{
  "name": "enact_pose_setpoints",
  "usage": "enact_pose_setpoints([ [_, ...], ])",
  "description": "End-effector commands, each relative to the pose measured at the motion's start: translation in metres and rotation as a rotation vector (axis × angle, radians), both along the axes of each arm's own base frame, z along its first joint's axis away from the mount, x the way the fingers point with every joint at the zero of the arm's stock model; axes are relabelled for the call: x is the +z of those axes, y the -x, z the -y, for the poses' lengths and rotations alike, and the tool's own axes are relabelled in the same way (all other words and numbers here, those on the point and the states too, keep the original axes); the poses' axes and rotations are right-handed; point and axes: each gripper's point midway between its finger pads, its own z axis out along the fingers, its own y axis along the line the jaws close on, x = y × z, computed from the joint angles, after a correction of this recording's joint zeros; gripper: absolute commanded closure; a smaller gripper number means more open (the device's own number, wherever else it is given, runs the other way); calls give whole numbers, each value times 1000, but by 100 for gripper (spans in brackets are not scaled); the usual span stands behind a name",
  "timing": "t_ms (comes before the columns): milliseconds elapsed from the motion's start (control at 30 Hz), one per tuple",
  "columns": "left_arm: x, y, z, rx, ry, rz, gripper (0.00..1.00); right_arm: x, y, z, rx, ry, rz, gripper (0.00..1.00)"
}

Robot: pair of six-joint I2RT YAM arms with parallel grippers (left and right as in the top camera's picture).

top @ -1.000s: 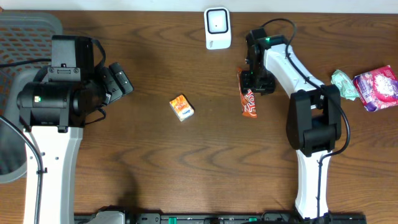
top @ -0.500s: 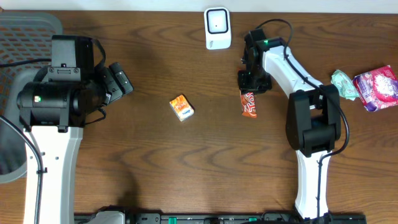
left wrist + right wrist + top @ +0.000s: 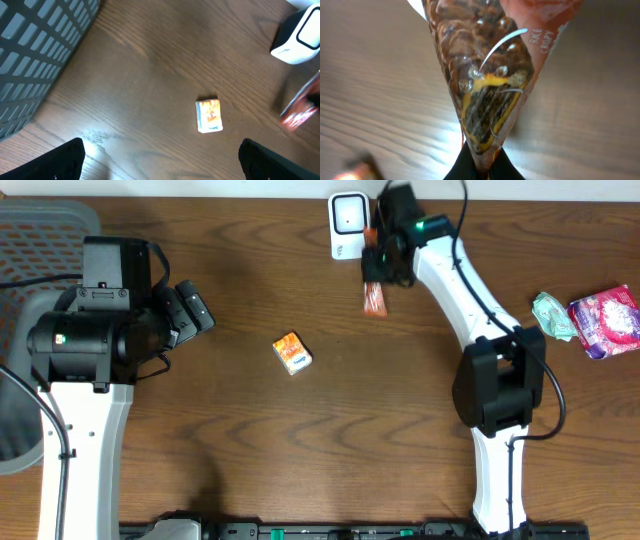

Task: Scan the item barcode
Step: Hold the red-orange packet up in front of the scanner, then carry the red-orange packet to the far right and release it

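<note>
Looking down from overhead, I read the wooden table (image 3: 250,440) from its left edge across. At ten o'clock the grey mesh basket (image 3: 40,225) fills the corner. Just beside it, near nine o'clock, my left gripper (image 3: 192,308) hangs over the wood, released and with nothing in it. Its wrist camera shows the two dark fingers (image 3: 60,160) far apart at the bottom corners of the view.

Near the middle of the table, a touch toward nine o'clock, a small orange box (image 3: 292,352) lies flat, well apart from both arms.

At twelve o'clock, against the far edge, the white scanner (image 3: 349,224) stands upright. My right gripper (image 3: 378,265) sits at about four o'clock from it, very near its side, clenched on the middle of the snack pack (image 3: 373,298). The pack runs from the jaws toward both twelve and six o'clock, just beside the scanner's lower right corner. On the right wrist camera the jaws meet on the pack's pinched middle at the bottom of the view, and the words RICE CRISPY show on its orange side. I cannot tell whether either end of the pack touches the wood.

Out past the right arm, between two and three o'clock, a crumpled green wrapper (image 3: 551,316) and a pink packet (image 3: 605,320) lie side by side near the edge.
</note>
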Motion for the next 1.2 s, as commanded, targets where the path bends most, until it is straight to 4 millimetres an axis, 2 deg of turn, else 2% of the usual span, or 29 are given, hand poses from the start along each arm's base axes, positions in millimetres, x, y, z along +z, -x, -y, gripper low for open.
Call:
enact_pose_setpoints([
  [0, 0, 0, -3, -1, -18, -3, 2, 46, -38, -19, -50, -101, 185, 99],
  [133, 0, 0, -3, -1, -18, -3, 2, 66, -68, -23, -158, -156, 318, 99],
  [233, 0, 0, -3, -1, -18, -4, 2, 72, -82, -22, -237, -162, 384, 99],
  [400, 0, 0, -3, -1, -18, -3, 2, 74, -106, -36, -265, -173, 511, 99],
  [633, 0, 0, -3, -1, -18, -3, 2, 77, -117, -15, -359, -91, 584, 99],
  [733, 0, 0, -3, -1, -18, -4, 2, 85, -117, -1, -384, -70, 591, 99],
  [833, 0, 0, -3, -1, -18, -4, 2, 99, -116, 27, -422, -53, 585, 99],
  [967, 0, 0, -3, -1, -18, -3, 2, 115, -111, 88, -446, 43, 563, 99],
  [1033, 0, 0, -3, -1, -18, -4, 2, 112, -104, 121, -443, 130, 528, 99],
  [1167, 0, 0, -3, -1, -18, -4, 2, 87, -78, 192, -360, 400, 374, 99],
])
